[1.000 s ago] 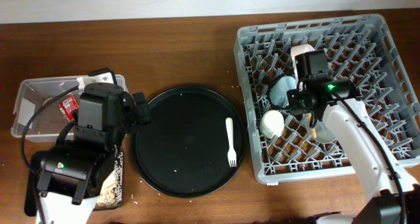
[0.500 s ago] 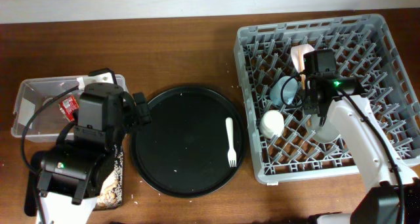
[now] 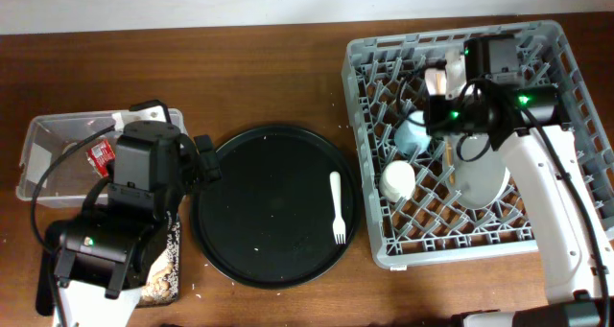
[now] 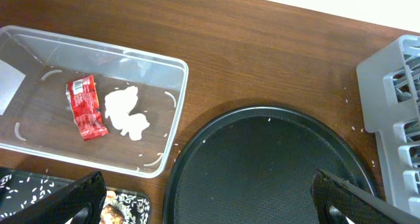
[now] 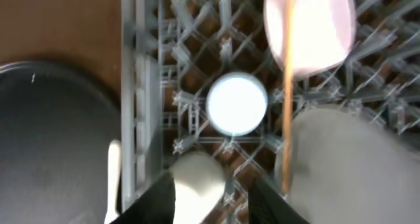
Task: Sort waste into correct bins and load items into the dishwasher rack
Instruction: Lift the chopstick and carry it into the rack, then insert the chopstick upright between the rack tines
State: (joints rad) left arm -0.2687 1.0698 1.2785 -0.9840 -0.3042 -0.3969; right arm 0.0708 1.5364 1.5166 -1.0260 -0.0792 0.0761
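Nearest, at the desk's front left: black tray with crumbs, set beside the left arm, seemingly as the food-scrap bin. Just above it, left gripper, spread wide and holding nothing, hanging over the near-left rim of the round tray. Well off to its right on that tray, fork, lying flat and alone, prongs toward the arms, by the look of it the one item not yet in the rack. Just inside the rack's left wall, cream cup, propped among the pegs. Showing either side of that cup in the wrist view, right gripper, parted and empty; height over the cup impossible to tell. To the right, plate, resting on the pegs. Farther in, blue cup, standing on end, round face to the lens. Beside it, chopstick, laid lengthways across plate and bowl, near end close by one finger but not between them. Far left, beyond the left gripper: tub holding wrapper and tissue, slightly apart, likely the dry-rubbish bin. Carrot not seen.
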